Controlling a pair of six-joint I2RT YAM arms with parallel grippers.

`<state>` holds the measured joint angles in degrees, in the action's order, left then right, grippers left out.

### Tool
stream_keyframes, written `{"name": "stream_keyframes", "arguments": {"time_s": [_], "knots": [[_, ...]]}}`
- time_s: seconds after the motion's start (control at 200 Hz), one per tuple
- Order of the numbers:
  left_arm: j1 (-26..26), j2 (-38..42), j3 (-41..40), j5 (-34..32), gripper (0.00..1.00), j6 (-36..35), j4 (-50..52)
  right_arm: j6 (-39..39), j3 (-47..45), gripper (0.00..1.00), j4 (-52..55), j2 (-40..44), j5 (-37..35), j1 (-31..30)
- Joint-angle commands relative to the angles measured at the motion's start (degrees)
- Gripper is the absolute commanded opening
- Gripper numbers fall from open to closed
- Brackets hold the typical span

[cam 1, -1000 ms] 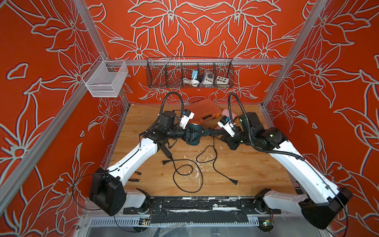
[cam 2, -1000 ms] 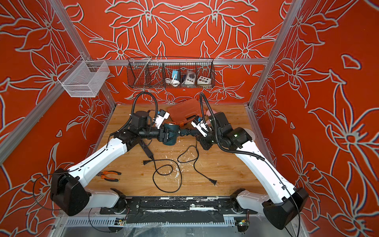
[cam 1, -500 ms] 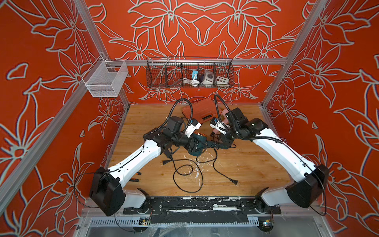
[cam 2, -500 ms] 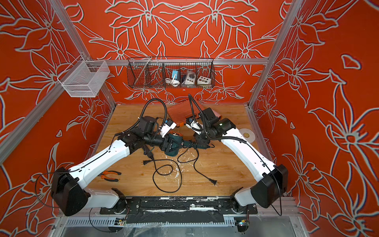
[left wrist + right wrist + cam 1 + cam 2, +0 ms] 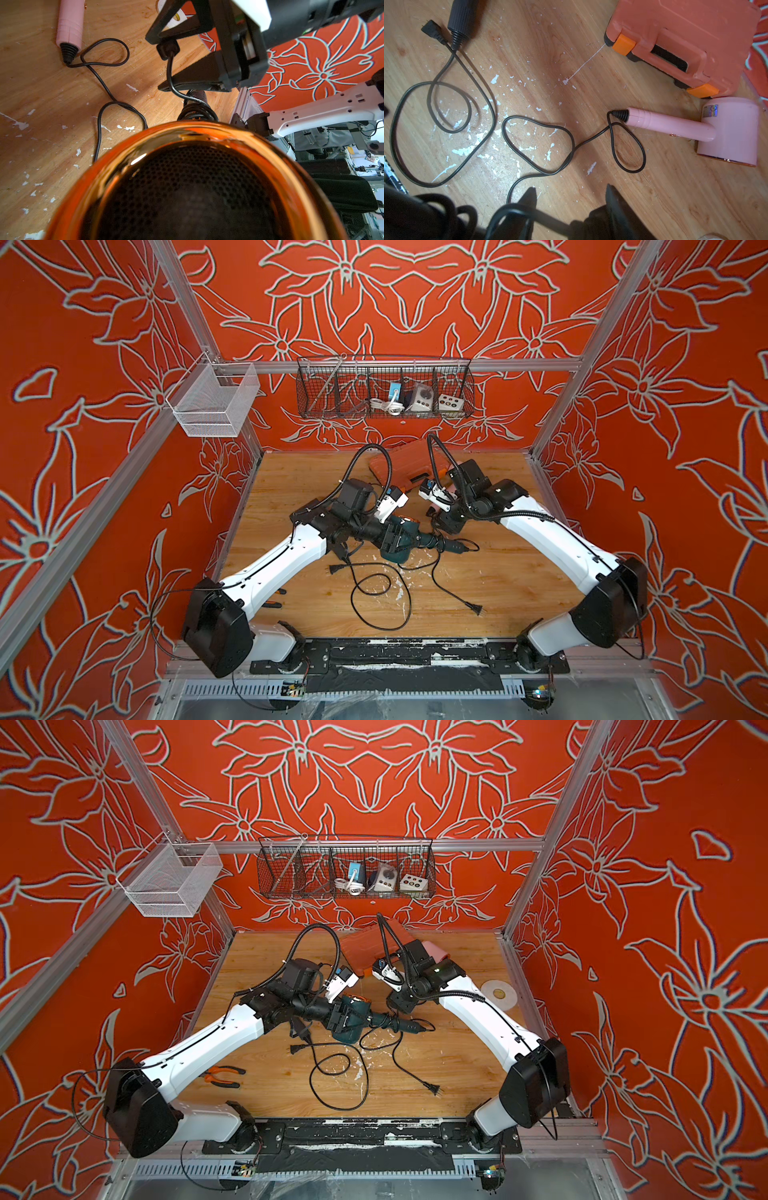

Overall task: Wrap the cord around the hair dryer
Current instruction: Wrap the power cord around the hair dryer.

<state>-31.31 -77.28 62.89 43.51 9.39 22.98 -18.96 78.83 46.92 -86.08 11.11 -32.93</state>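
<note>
My left gripper (image 5: pixel 395 536) is shut on the body of the teal hair dryer (image 5: pixel 398 556), whose copper rim (image 5: pixel 187 133) fills the left wrist view. The dryer's black handle (image 5: pixel 446 544) points right, just above the table. Part of the cord (image 5: pixel 196 109) is coiled round the handle. The rest rises to its plug (image 5: pixel 168 48), which lies against one fingertip of my right gripper (image 5: pixel 158 64). That gripper (image 5: pixel 570 192) hangs over the handle end with its jaws wide open and the cord lying across the gap.
A pink hair dryer (image 5: pixel 724 133) and an orange tool case (image 5: pixel 675 41) lie at the back. Loose black cords (image 5: pixel 374 601) loop across the table's middle, one ending in a plug (image 5: pixel 478 608). Pliers (image 5: pixel 222 1076) lie front left and a white disc (image 5: pixel 498 994) at the right edge.
The right gripper's jaws have opened after being shut on the cord. The left arm has brought the dryer forward and lower. The right arm swung in over the handle.
</note>
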Motion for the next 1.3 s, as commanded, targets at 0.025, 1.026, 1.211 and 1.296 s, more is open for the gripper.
{"name": "stream_keyframes", "arguments": {"time_s": [0.025,1.026,1.211,1.296], "knots": [[-0.68,-0.41,0.78,5.13,0.0,0.96,-4.11,0.63,-1.36,0.66,-1.52,0.67,1.96,-0.17],[-0.24,-6.5,-0.94,10.96,0.0,7.9,-16.29,2.76,-1.41,0.85,0.13,-3.28,-4.42,-0.42],[-0.07,-6.51,-0.49,11.34,0.0,8.01,-15.87,4.02,1.39,0.87,0.73,-3.43,-7.46,0.48],[0.11,-6.14,-0.32,11.73,0.0,8.05,-15.53,5.29,3.42,0.87,1.7,-3.56,-7.77,1.81]]}}
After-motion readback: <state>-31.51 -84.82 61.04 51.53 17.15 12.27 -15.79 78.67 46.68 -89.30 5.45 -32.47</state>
